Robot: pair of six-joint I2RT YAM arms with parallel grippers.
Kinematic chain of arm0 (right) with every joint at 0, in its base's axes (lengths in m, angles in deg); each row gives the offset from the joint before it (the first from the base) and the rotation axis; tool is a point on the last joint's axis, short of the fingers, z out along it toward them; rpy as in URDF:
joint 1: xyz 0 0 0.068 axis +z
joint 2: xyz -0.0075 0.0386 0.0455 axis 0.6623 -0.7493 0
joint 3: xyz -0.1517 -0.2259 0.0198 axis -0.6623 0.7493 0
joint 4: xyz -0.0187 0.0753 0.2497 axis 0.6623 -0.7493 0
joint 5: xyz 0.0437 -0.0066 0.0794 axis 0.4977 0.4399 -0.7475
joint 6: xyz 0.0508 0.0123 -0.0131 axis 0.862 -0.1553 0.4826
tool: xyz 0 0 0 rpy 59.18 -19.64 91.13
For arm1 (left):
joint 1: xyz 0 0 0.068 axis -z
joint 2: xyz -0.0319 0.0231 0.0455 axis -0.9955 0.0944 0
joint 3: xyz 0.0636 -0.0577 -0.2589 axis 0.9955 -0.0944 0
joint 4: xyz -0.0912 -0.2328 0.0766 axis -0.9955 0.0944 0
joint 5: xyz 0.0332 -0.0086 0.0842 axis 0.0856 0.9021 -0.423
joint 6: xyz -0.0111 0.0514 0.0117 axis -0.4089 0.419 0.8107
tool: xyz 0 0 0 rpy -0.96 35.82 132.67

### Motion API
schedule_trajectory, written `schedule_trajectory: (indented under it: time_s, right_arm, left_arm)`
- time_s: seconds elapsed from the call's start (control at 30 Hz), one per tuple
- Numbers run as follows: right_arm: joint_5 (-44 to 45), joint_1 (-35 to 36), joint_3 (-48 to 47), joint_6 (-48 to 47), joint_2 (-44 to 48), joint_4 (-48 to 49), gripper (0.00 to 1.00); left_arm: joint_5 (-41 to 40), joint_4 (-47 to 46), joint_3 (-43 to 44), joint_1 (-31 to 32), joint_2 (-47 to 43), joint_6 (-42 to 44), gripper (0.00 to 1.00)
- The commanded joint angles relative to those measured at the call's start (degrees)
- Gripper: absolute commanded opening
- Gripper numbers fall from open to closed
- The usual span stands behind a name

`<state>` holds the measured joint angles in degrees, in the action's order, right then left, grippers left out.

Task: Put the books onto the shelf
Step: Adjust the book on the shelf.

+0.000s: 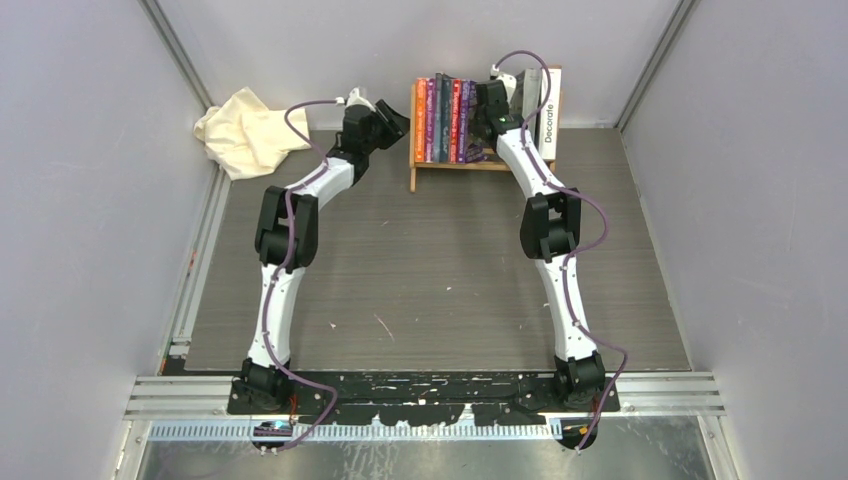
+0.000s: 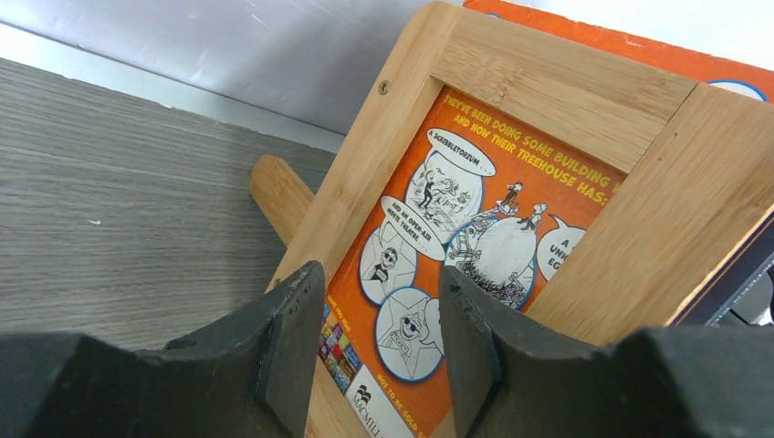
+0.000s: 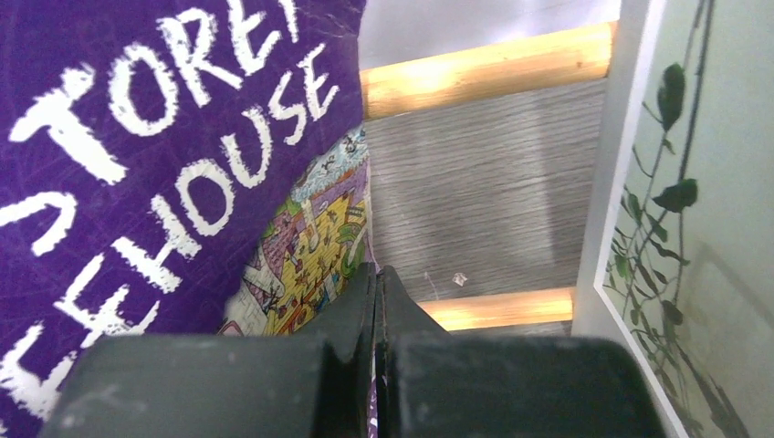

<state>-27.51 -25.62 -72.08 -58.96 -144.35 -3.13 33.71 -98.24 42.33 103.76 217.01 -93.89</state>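
Two arms, both stretched to the far edge of the table (image 1: 430, 280), so here's the scene left to right. Way over in the far left corner sits a crumpled cream cloth (image 1: 245, 132), well apart from everything else.

Next comes the left gripper (image 1: 392, 122), parked just beside the left end of the shelf (image 1: 413, 172). On its wrist cam the fingers (image 2: 292, 347) are apart with nothing pinched between them, pointing straight at the wooden end frame. Can't tell if a finger touches the wood. Through that frame you see the back cover of an orange book (image 2: 475, 210), and a round rail end (image 2: 278, 192) pokes out at the frame's foot.

The books (image 1: 445, 122) stand in a row on the shelf by the back wall, spines toward the arms: orange, purple, dark ones, red.

Then the right gripper (image 1: 492, 108) is down in the gap between those and the pale ones at the right end. Its fingers are pressed tight together, holding what looks like the cover edge of a purple book (image 3: 137, 164) on its left. To its right stands a white book (image 3: 694, 228) with a green plant print. Two slats (image 3: 484, 68) of the shelf cross under the gap, with table showing between them.

Last on the right is the white spine reading "Decorate" (image 1: 548, 125).
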Motion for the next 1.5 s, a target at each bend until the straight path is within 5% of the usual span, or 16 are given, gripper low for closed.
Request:
schedule_trajectory:
  time_s: [0.0,0.57,1.07,1.47]
  right_arm:
    - [-17.8,5.1,-1.4,-0.6,-0.1,4.1,0.01]
    - [-32.3,5.3,9.4,-2.4,6.1,14.7,0.01]
    - [-38.7,7.3,5.9,-0.9,6.9,13.6,0.01]
    - [-40.8,7.9,2.7,-1.8,7.9,10.3,0.01]
  left_arm:
    - [12.2,-7.1,2.8,2.5,-0.1,-2.6,0.5]
    - [28.6,-14.8,6.1,1.0,1.9,-11.4,0.44]
    - [36.8,-12.4,16.1,1.5,5.3,-16.4,0.3]
    - [38.5,-16.8,14.9,1.0,3.4,-19.8,0.22]
